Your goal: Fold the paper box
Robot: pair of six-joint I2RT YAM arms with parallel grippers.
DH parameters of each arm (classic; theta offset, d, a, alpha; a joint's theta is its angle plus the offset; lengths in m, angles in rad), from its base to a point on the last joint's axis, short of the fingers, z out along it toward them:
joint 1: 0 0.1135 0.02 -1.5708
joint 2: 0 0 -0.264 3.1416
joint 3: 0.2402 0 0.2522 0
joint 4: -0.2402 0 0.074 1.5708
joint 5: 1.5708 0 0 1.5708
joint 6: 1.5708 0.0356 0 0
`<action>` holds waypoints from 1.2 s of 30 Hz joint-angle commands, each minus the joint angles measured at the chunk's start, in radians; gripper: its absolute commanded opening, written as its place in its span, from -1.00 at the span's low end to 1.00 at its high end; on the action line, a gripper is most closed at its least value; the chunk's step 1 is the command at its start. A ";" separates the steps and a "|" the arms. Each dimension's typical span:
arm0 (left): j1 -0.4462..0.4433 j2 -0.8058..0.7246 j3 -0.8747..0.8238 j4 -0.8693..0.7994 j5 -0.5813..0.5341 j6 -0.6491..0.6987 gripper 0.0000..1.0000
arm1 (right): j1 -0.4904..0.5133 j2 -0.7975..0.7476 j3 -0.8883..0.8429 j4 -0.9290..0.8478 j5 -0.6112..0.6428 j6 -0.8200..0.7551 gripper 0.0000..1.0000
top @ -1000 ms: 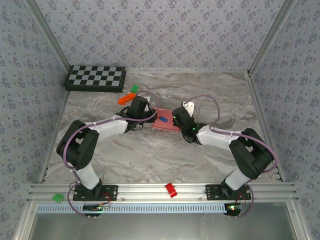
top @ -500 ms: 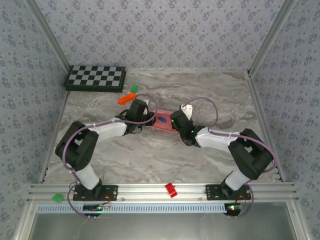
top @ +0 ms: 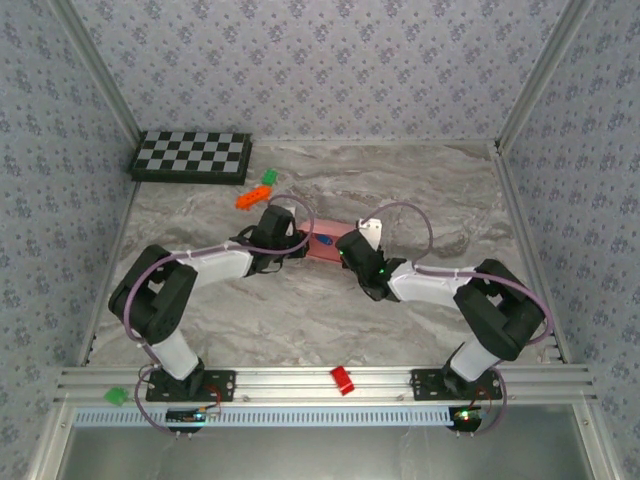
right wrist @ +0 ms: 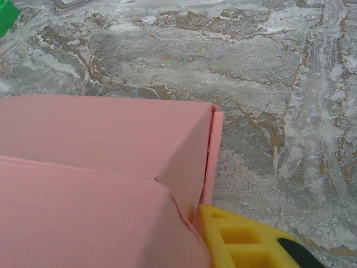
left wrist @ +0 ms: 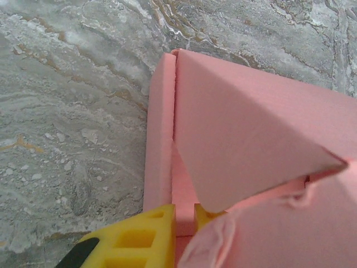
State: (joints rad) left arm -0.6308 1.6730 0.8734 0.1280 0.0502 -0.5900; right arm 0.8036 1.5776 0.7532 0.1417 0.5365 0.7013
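The half-folded paper box point(top: 325, 243) sits right of the chessboard point(top: 192, 156). Its end wall isn't pinched in the left pincer point(left wrist: 183, 215); the right pincer point(top: 352, 250), can't tell. I reckon uneven squeezing could crease the card or pop the flaps.

Lab-type robot test cell: alu-profile rail point(top: 280, 381), wallpaper-print wall panels point(top: 320, 70) round marble-look tabletop point(top: 300, 320).

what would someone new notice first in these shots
The pink paper box lies in the middle of the marble table, with both arms meeting at its two ends. Up close, the left arm's yellow fingers sit at one side wall and the right arm's yellow fingers at the opposite one. A checkerboard lies in the far left corner.
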 commanded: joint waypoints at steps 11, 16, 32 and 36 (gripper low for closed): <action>-0.009 -0.089 -0.045 -0.002 -0.046 -0.005 -0.54 | 0.023 -0.004 -0.008 -0.073 0.071 0.038 -0.41; -0.010 -0.117 -0.063 -0.008 -0.056 0.004 -0.49 | 0.030 -0.019 -0.009 -0.089 0.081 0.039 -0.33; -0.011 -0.247 -0.131 -0.127 -0.228 0.021 -0.43 | 0.073 -0.129 -0.069 -0.176 0.144 0.071 -0.12; -0.011 -0.262 -0.085 -0.237 -0.373 0.007 -0.41 | 0.074 -0.162 -0.083 -0.272 0.200 0.129 -0.12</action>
State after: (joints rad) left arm -0.6369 1.4391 0.7437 -0.0040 -0.1822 -0.5854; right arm 0.8734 1.4471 0.6834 -0.0273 0.6506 0.7639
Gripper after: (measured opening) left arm 0.290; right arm 0.442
